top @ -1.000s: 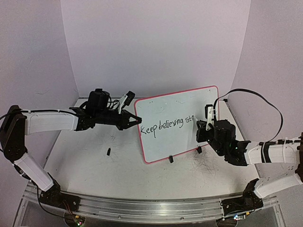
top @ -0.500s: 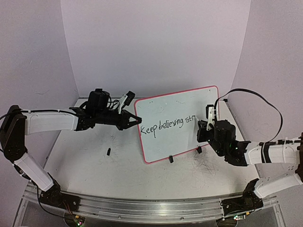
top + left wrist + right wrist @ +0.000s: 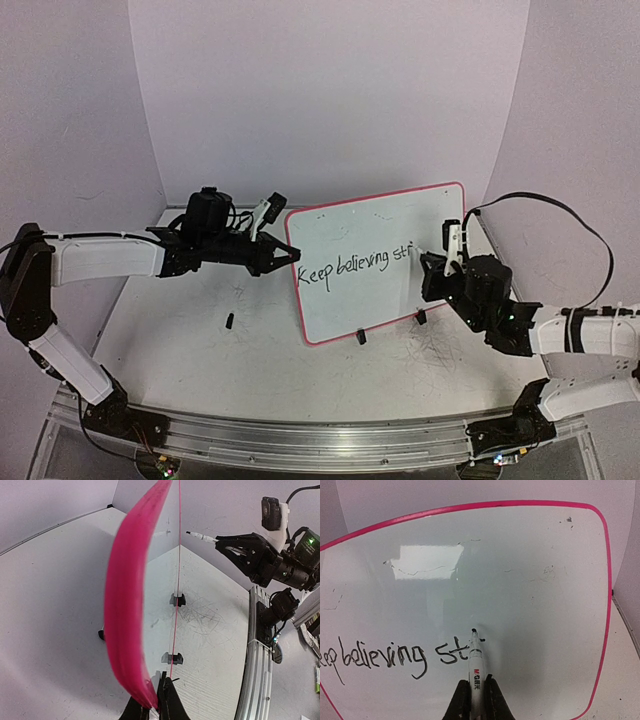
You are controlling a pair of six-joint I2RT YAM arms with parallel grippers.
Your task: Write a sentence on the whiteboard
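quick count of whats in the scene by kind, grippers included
whiteboard: 1
marker: 1
grippers: 2 (left gripper shut on the whiteboard's edge, right gripper shut on the marker)
black clips at the whiteboard's lower edge: 2
small loose black piece: 1
total: 7

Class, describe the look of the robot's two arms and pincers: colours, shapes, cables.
The left arm and right arm have white tubular links and black joints. The left pincer and right pincer are black, two-fingered. A black cable loops over the right arm.
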